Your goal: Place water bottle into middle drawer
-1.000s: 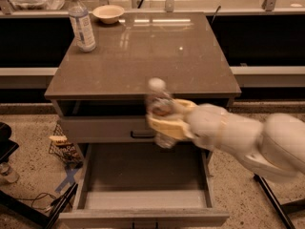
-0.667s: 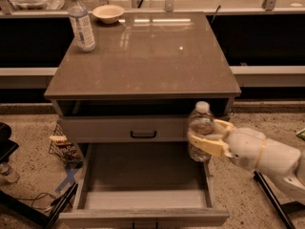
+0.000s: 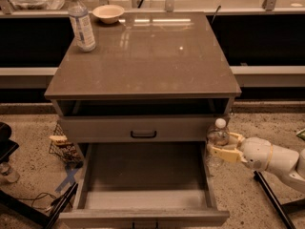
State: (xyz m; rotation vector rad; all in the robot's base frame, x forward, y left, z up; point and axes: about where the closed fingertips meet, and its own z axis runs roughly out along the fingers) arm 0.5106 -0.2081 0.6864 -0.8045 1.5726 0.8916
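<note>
The water bottle (image 3: 218, 140), small and clear with a white cap, stands upright in my gripper (image 3: 223, 147), just outside the right wall of the middle drawer (image 3: 145, 173). The yellow fingers (image 3: 224, 153) are shut around its body. The drawer is pulled open, a long grey tray with low side walls and nothing in it. The white arm reaches in from the right edge. The bottle's lower half is partly hidden by the fingers.
A closed drawer front with a black handle (image 3: 143, 134) sits above the open tray. On the cabinet top (image 3: 147, 56) stand a larger bottle with a white-blue label (image 3: 81, 22) and a small bowl (image 3: 108, 12). A wire basket (image 3: 64, 147) and cables lie on the floor at left.
My gripper has carried the water bottle to the right and down, from in front of the upper drawer to beyond the open drawer's right wall.
</note>
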